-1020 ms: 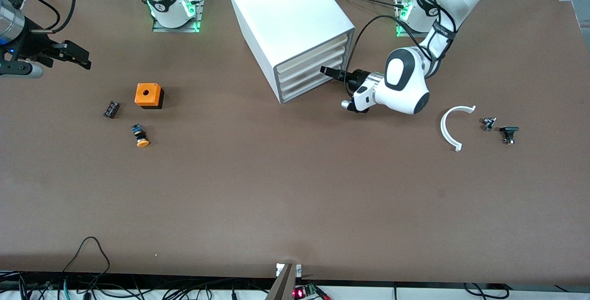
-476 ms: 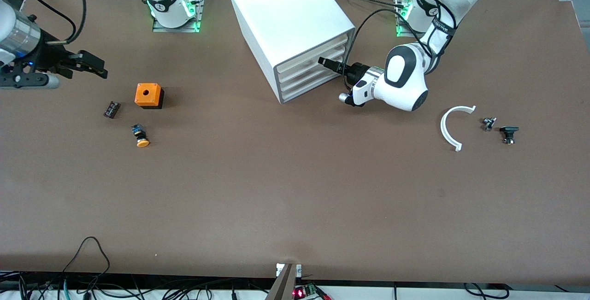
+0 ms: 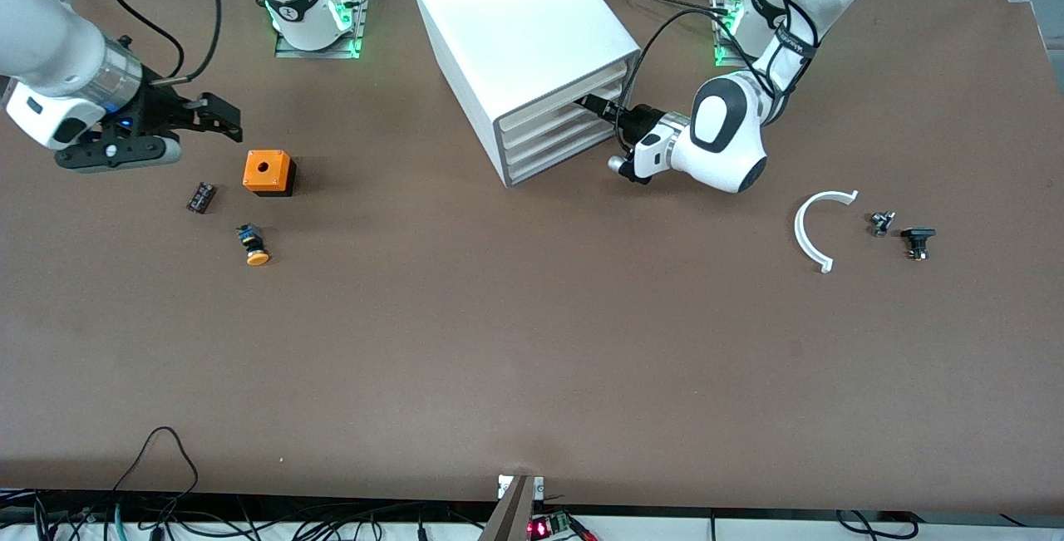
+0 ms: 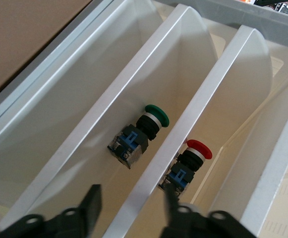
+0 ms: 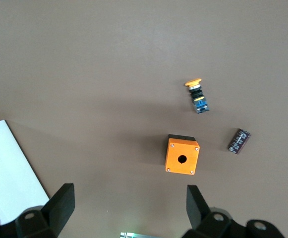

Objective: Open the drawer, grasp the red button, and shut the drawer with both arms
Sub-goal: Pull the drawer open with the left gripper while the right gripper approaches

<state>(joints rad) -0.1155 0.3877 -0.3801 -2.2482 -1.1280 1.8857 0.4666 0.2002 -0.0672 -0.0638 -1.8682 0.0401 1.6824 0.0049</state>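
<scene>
While the big white cabinet (image 3: 524, 34) stands on the surface (image 3: 532, 341) between the two bases, your left gripper (image 3: 600, 106) sits at its drawer (image 4: 148, 148) fronts, its fingers (image 4: 91, 201) partly spread around one front lip without visibly pinching it. Your right gripper (image 3: 218, 119) hangs spread wide above the orange box (image 3: 268, 172) toward the right arm's end. The button (image 4: 189, 163) lies inside a drawer, beside a green-capped button (image 4: 139, 136) in the neighbouring one.
</scene>
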